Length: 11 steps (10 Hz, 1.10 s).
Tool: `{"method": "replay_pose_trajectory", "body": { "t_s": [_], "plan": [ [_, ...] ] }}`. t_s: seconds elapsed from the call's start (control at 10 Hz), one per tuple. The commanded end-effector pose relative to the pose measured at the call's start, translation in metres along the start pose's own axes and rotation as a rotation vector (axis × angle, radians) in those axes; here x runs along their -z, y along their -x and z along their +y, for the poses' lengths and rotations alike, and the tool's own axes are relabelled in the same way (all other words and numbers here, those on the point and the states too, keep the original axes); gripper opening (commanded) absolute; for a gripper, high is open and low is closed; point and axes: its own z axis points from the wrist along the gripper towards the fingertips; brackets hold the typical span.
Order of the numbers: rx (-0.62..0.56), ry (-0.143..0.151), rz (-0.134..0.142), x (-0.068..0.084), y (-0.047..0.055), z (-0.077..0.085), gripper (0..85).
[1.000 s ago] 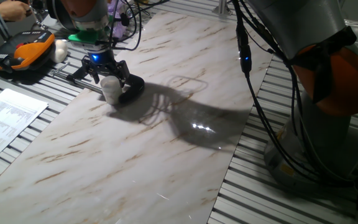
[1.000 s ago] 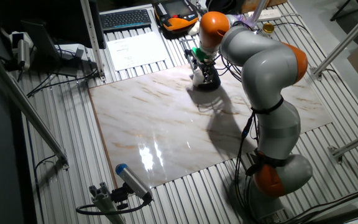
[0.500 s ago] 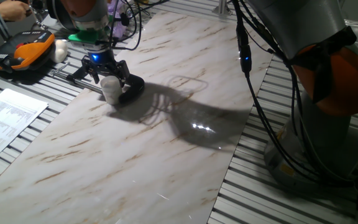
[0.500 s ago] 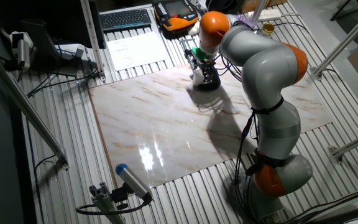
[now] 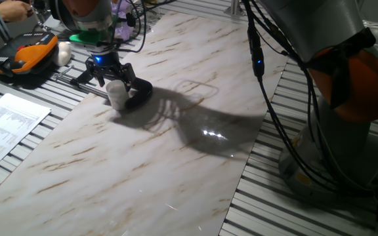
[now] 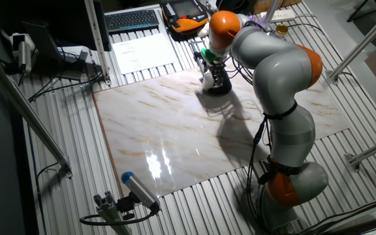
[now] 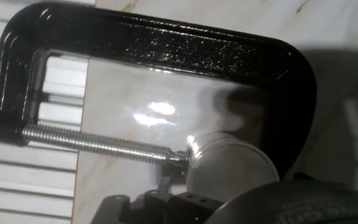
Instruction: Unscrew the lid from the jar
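The small white translucent jar [image 5: 117, 96] stands near the marble slab's far left edge; it also shows as a pale spot [image 6: 208, 81] in the other fixed view. A black C-clamp [image 5: 138, 93] [image 7: 166, 43] holds the jar, its screw [image 7: 98, 144] pressed against the jar's side. From above, the round whitish lid [image 7: 232, 169] sits on the jar. My gripper [image 5: 114, 80] [image 6: 213, 72] hangs right over the jar top, black fingers [image 5: 128, 75] spread on either side. No finger visibly touches the lid.
An orange-and-black handheld unit [image 5: 20, 55] and a white rounded lump [image 5: 64, 52] lie left of the slab. A printed sheet [image 5: 5, 128] lies on the slatted table. A person's hand [image 5: 5, 10] is at the top left. Cables and the arm's base [image 5: 346, 111] fill the right.
My hand has stayed above the jar. Jar and clamp have not moved.
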Motion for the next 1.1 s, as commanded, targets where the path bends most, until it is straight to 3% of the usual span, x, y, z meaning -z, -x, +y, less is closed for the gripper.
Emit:
{"method": "replay_pose_trajectory", "body": {
  "t_s": [0.0, 1.0],
  "plan": [
    [-0.031, 0.001, 0.003, 0.0, 0.0002, 0.0001, 85.0],
    [-0.236, 0.002, 0.031, -0.003, -0.0002, -0.0018, 85.0]
  ]
}}
